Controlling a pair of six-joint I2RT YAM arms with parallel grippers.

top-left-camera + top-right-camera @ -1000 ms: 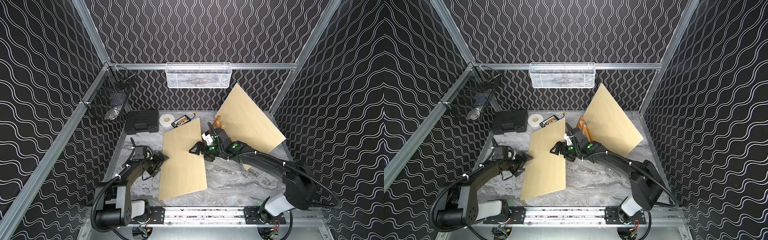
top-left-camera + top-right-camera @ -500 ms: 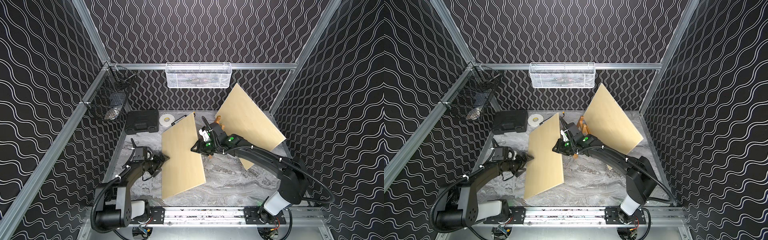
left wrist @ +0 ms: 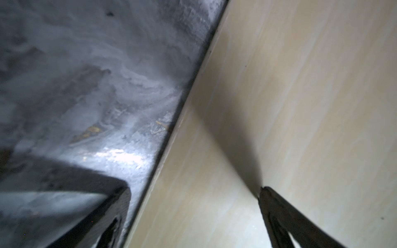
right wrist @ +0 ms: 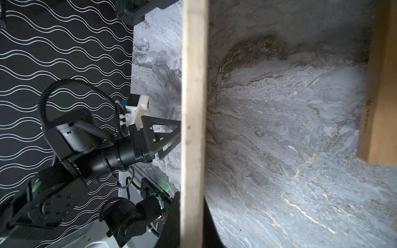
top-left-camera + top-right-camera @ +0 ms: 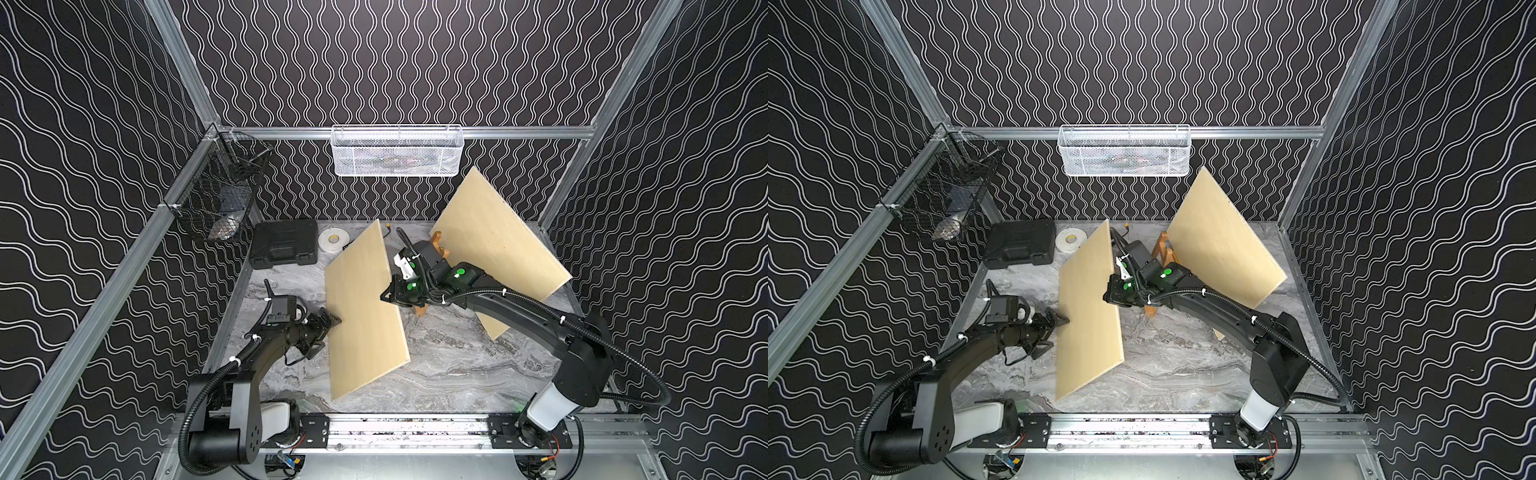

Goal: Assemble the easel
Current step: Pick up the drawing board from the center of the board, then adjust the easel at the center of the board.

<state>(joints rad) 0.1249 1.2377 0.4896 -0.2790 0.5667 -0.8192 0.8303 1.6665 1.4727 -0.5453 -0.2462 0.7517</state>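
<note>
Ok so the loose board point(image 5: 365, 316) is tipped up at a steep slant in the middle of the surface point(image 5: 457, 365), and you can see it that way in both top views point(image 5: 1090, 324). Its front corner looks like it's down on the marble. I can't tell how much of the low edge actually sits flat.

The right gripper point(image 5: 384, 297) comes in from the right side and its jaws are pinched shut on the board's raised long edge, about halfway along it. The right wrist view looks straight down that thin edge point(image 4: 193, 85), with a dark finger on each side at the bottom of the picture.

The left gripper point(image 5: 326, 334) is at the opposite long edge, the low one, with its jaws spread wide and gripping nothing. In the left wrist view the board point(image 3: 300, 107) edge runs right between them. One finger point(image 3: 111, 206) is out over the marble, and the other finger point(image 3: 279, 214) is over the pale face with its tip touching the wood or just about. So the edge is inside the gap but not clamped.

Behind the right arm the wooden easel point(image 5: 436, 243) stands near the back, with a second board point(image 5: 498, 257) leaning on it. A black case point(image 5: 284, 243) and a tape roll point(image 5: 330, 239) sit at the back left, well apart from both jaws.
</note>
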